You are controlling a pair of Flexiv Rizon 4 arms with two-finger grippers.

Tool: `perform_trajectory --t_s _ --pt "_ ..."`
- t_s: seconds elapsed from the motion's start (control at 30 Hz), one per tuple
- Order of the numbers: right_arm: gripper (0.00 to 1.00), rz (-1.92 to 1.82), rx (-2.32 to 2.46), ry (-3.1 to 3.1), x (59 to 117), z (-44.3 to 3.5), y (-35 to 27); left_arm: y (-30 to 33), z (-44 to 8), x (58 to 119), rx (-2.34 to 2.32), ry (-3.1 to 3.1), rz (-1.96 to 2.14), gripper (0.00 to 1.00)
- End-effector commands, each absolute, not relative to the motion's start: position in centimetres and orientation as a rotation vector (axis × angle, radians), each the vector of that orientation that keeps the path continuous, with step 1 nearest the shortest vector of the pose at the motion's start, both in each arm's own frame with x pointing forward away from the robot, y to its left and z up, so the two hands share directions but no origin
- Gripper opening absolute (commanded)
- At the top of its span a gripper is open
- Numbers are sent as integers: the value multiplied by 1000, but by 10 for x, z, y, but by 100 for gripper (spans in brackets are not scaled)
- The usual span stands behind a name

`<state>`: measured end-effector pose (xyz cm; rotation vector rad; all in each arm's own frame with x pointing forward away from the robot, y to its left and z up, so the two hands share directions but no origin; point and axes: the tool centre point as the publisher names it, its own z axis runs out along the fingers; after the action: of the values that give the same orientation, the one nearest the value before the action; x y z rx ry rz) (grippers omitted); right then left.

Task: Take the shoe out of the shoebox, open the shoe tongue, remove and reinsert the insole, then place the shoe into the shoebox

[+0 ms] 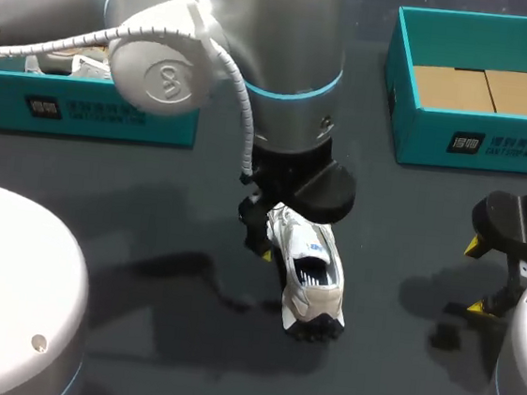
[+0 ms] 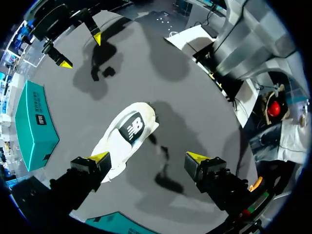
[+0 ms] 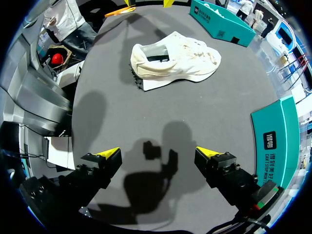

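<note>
The left hand [image 2: 148,158] is held spread above the shoe [image 2: 129,139], with one fingertip [image 2: 101,156] over one end of it and the other over bare table [image 2: 195,97]; nothing is pinched. The shoe is seen on the table, upright on its sole, out of the box [image 1: 401,99]. The right hand [image 3: 158,153], likewise spread and empty, is well apart from it. If the fingers were closed as placed, only one end might be caught, and the shoe could be shoved or spun instead of gripped. With the shoe upright, the tongue may be reached from above.
</note>
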<state>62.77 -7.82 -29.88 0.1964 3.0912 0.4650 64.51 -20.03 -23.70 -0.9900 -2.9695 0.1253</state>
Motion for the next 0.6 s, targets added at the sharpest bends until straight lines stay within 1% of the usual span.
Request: perform_trajectory --t_s 0.03,0.17,0.2,0.23,0.57,0.6 --pt "100 463 196 3088 625 -298 -79 -225 -249 637 -722 -2981 -113 100" --pt "100 463 196 3088 625 -298 -79 -236 -259 622 -609 -3034 -108 100" --pt "100 463 196 3088 625 -298 -79 -237 -259 619 -543 -3065 -83 100" --pt "100 463 196 3088 625 -298 -79 -235 -257 617 -380 -3150 6 100" --pt "100 463 196 3088 625 -298 -79 -235 -257 617 -380 -3150 6 100" --pt "100 463 196 3088 625 -298 -79 -238 -262 615 -402 -3152 -14 100"
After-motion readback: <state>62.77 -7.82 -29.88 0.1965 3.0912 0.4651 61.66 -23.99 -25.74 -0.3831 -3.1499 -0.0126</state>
